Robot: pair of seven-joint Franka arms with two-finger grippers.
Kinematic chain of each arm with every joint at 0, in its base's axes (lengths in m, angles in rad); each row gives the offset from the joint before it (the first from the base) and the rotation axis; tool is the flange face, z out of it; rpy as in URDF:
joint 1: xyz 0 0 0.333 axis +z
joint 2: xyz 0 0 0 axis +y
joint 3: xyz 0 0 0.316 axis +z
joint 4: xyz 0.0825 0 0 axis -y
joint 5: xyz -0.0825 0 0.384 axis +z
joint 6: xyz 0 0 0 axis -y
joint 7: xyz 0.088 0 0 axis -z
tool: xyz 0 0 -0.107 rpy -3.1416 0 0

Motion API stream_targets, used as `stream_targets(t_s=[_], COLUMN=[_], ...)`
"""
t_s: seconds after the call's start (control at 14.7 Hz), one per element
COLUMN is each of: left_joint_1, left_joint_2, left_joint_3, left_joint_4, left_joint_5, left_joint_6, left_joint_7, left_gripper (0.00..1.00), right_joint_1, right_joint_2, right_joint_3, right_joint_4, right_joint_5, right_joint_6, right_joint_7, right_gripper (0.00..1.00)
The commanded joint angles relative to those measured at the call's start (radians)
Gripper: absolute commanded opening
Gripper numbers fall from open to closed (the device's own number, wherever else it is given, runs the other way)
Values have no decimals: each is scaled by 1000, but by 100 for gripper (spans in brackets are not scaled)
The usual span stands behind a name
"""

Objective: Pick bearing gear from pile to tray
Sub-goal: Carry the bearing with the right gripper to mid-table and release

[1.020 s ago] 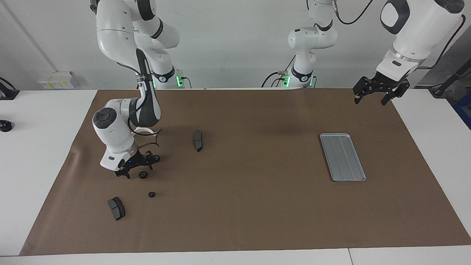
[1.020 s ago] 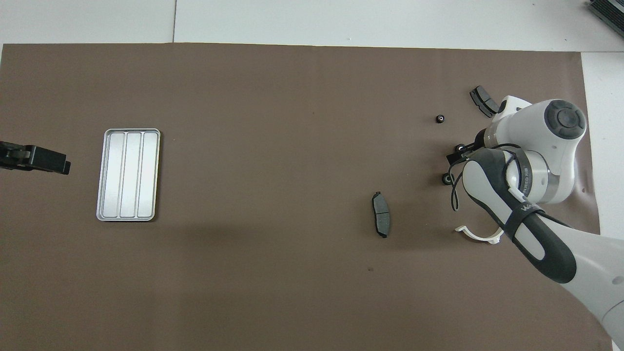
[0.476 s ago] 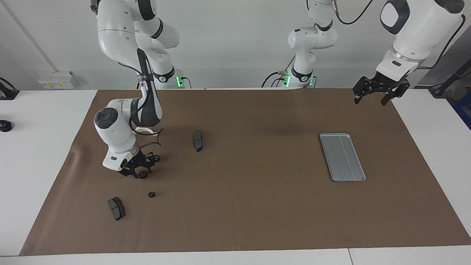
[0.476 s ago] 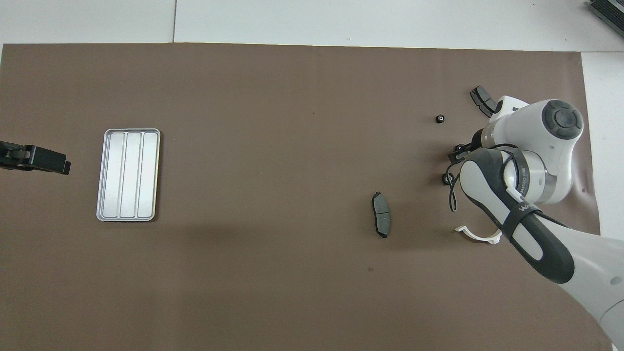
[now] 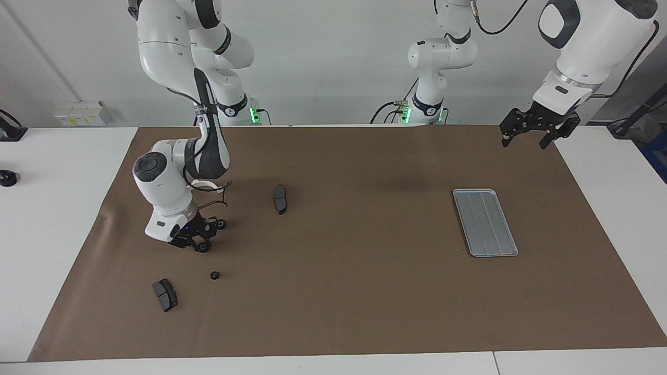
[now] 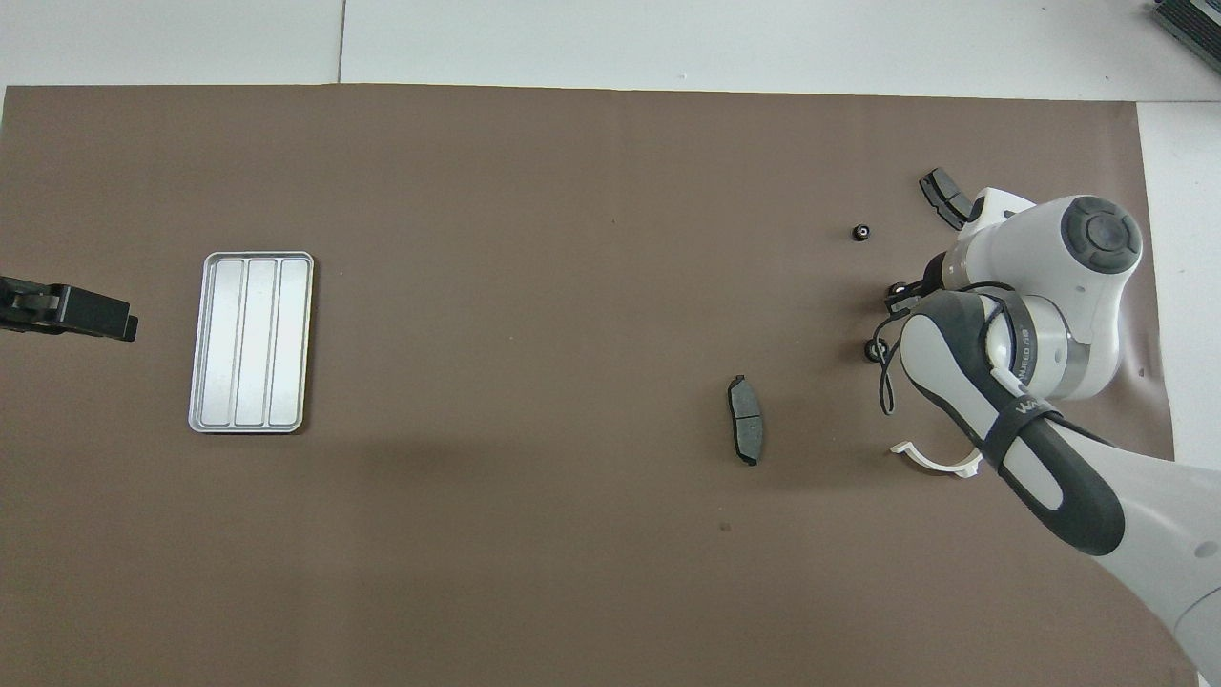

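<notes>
A small black bearing gear (image 5: 202,247) sits at mat level between the fingertips of my right gripper (image 5: 200,242), which has closed on it; the overhead view shows that gear (image 6: 897,288) at the gripper's tip. The rest of the pile lies around it: a second gear (image 5: 221,225) nearer to the robots and a third gear (image 5: 214,275) farther from them. The silver ridged tray (image 5: 484,222) lies toward the left arm's end of the table. My left gripper (image 5: 525,139) waits open, raised over the mat's edge there.
A white half-ring bracket (image 5: 204,183) lies under the right arm's wrist. One dark brake pad (image 5: 280,199) lies toward the table's middle and another brake pad (image 5: 165,295) lies farther from the robots than the gears. The brown mat (image 5: 354,291) covers the table.
My right gripper slid a little over the gear that lay beside it and closed its fingers on it. The left arm has not moved.
</notes>
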Motion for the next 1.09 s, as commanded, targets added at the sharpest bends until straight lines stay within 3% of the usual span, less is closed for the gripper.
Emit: stream_targets(t_s=[0.0,0.2,0.41,0.61,0.75,1.02], left_joint_1=[12,12,12,12,12,12], left_joint_2=[-4,-4,-4,-4,-4,-4], left_joint_3=[-4,-4,-4,-4,-4,-4], left_joint_4=[7,7,7,7,7,7], left_joint_5=[-19,-19,-19,-19,-19,-19], left_joint_6=[-17,-17,-17,-17,-17,-17], left_joint_7=[10,10,10,10,10,10], left_gripper=[100,100,100,100,100,100], right_joint_1=[-2,2,86,227,336,488], right_joint_2=[2,-27,-81,-87,-81,-48], right_joint_3=[3,6,23,23,23,23], right_joint_4=[-3,8,104,187,203,238], right_joint_5=[21,21,21,23,21,47], right_joint_6=[8,-36,-220,-300,-263,-187], right_joint_7=[0,35,279,551,786,1057], right_gripper=[0,0,0,0,0,0])
